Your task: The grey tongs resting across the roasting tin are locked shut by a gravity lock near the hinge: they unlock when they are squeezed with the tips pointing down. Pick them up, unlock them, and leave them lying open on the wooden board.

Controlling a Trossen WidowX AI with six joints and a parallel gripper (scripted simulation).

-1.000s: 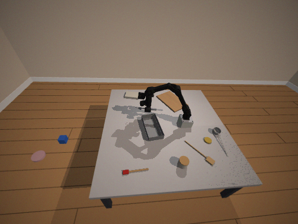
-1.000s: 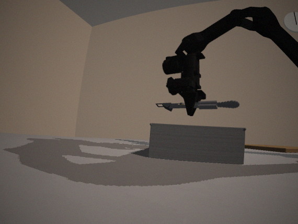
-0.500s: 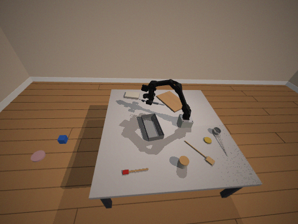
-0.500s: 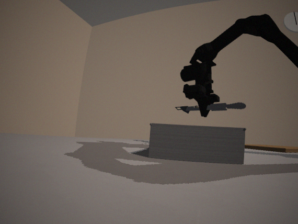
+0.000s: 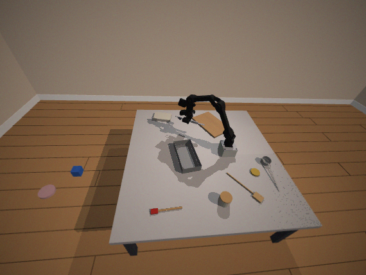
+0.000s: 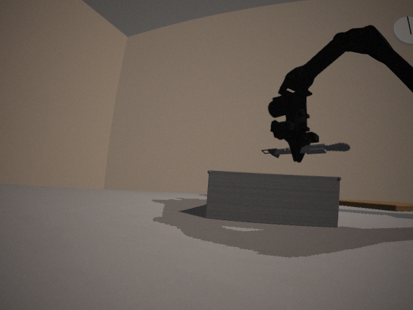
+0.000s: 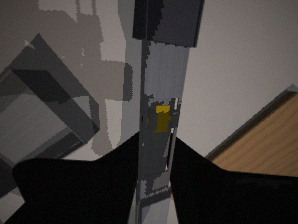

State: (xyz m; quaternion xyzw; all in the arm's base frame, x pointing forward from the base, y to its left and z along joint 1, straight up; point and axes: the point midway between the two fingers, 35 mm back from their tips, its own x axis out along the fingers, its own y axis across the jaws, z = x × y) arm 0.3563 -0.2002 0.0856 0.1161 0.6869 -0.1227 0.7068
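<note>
My gripper (image 5: 187, 121) (image 6: 298, 155) (image 7: 154, 134) is shut on the grey tongs (image 5: 196, 122) (image 6: 324, 145) (image 7: 161, 85) and holds them about level in the air. In the wrist view a yellow lock piece (image 7: 162, 119) shows on the tongs just ahead of my fingers. The tongs' arms lie close together. The grey roasting tin (image 5: 184, 155) (image 6: 272, 199) (image 7: 40, 100) stands on the table below and nearer the front, with nothing across it. The wooden board (image 5: 210, 123) (image 6: 380, 205) (image 7: 265, 145) lies flat just to the right of the tongs.
A cream block (image 5: 161, 116) lies left of the gripper. The arm's base (image 5: 227, 148) stands right of the tin. Nearer the front are a red-headed spatula (image 5: 165, 209), a cork-lidded jar (image 5: 225, 198), a wooden brush (image 5: 245, 187), a yellow disc (image 5: 255, 171) and a whisk (image 5: 268, 167).
</note>
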